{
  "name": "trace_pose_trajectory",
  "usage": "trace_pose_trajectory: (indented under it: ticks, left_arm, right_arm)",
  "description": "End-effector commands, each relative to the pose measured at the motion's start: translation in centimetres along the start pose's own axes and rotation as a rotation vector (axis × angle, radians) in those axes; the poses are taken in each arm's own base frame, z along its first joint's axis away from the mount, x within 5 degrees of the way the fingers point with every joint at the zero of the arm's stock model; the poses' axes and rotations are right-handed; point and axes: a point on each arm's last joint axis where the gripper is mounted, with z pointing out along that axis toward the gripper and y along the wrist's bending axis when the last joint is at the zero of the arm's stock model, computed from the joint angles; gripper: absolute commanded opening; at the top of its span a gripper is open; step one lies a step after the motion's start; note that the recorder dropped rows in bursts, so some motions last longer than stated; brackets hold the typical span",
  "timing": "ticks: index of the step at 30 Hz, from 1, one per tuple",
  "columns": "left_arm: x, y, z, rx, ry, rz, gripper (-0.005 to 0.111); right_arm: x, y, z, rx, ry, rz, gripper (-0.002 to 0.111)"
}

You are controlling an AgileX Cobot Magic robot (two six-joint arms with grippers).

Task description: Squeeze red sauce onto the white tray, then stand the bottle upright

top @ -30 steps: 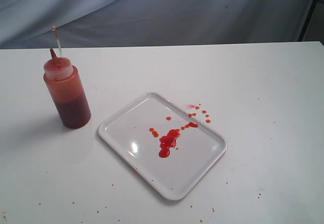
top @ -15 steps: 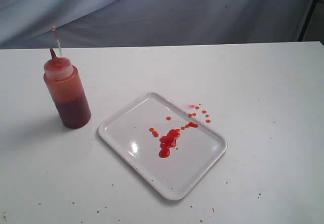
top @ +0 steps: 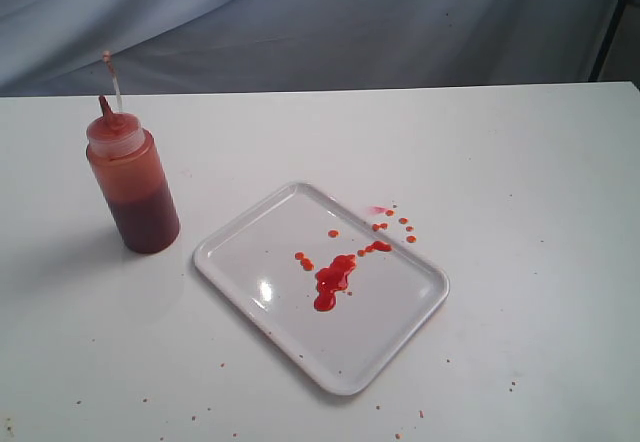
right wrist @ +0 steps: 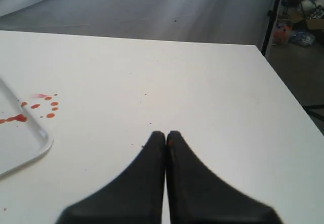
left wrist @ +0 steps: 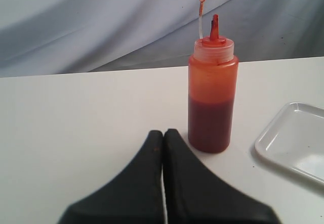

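The bottle point(top: 135, 187) stands upright on the table at the left, dark red sauce in its lower half, its tip cap sticking up above the nozzle on a thin tether. To its right lies the white tray point(top: 290, 322) with a blob of red sauce point(top: 332, 282) near its middle and small drops point(top: 398, 224) running over its far right edge. The left wrist view shows the bottle point(left wrist: 211, 87) just beyond my left gripper point(left wrist: 163, 133), which is shut on nothing, and a corner of the tray point(left wrist: 293, 138). My right gripper point(right wrist: 165, 134) is shut and empty over bare table, the tray's edge point(right wrist: 30, 150) off to its side. Neither gripper appears in the exterior view.
Tiny red specks dot the white table point(top: 520, 162) around the tray's near side. A grey cloth backdrop point(top: 350, 22) hangs behind the table. In the right wrist view the table edge point(right wrist: 288, 97) drops off beside a dark stand leg point(right wrist: 273, 11).
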Motion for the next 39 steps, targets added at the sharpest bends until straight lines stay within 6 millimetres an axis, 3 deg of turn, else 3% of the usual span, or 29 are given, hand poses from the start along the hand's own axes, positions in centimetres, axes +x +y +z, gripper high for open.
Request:
trace_pose_trajectory:
  ticks: [1, 39]
  left_arm:
    - [0.06, 0.0, 0.02, -0.001, -0.008, -0.008, 0.0]
    - [0.06, 0.0, 0.02, -0.001, -0.008, -0.008, 0.0]
  right_arm:
    - [0.12, 0.03, 0.02, -0.008, 0.001, -0.022, 0.0]
    - [0.09, -0.48, 0.01, 0.049, -0.002, 0.003, 0.0]
